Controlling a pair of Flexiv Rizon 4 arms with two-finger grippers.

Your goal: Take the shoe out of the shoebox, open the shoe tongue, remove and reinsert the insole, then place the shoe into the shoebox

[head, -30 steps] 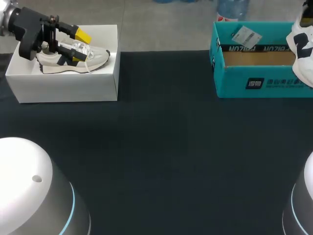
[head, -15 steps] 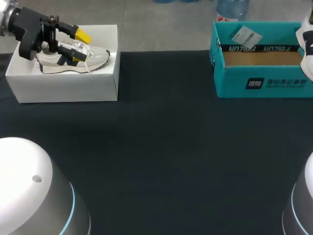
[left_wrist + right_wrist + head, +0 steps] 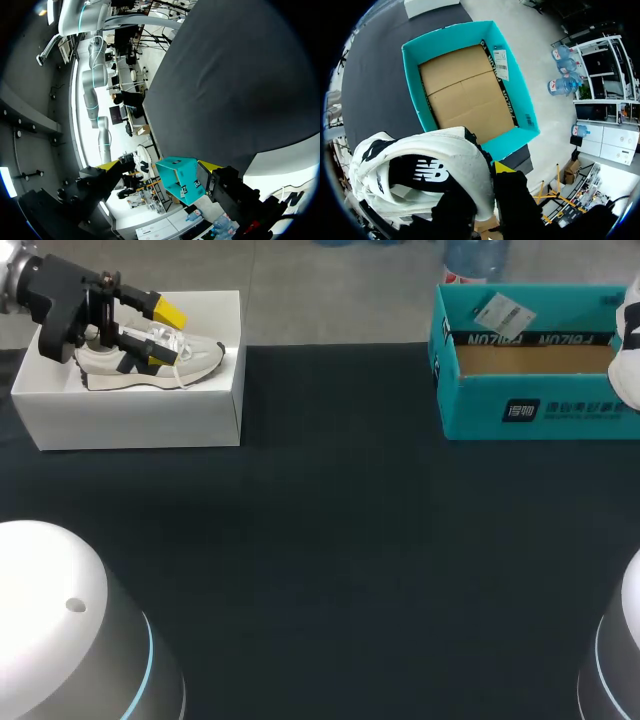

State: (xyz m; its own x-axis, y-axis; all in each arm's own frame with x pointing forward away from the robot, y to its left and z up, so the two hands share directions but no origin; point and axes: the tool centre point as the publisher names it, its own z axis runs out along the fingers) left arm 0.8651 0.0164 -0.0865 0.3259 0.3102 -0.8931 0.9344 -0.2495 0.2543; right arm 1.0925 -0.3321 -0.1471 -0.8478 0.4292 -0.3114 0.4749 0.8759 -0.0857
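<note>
Holding the white shoe point(image 3: 420, 165) in the right jaws point(image 3: 482, 192), which are clamping its collar. It is hanging outside the teal box point(image 3: 515, 115), at the box's right end, with its long axis lying across the jaws. The left jaws point(image 3: 158, 335) are standing apart over the beige shoe point(image 3: 195, 358) in the white box point(image 3: 140, 420). I am judging bare desk point(image 3: 340, 540) nearest the right arm.

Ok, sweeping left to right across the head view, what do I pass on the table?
white shoebox → teal shoebox → white shoe at the right edge
</note>
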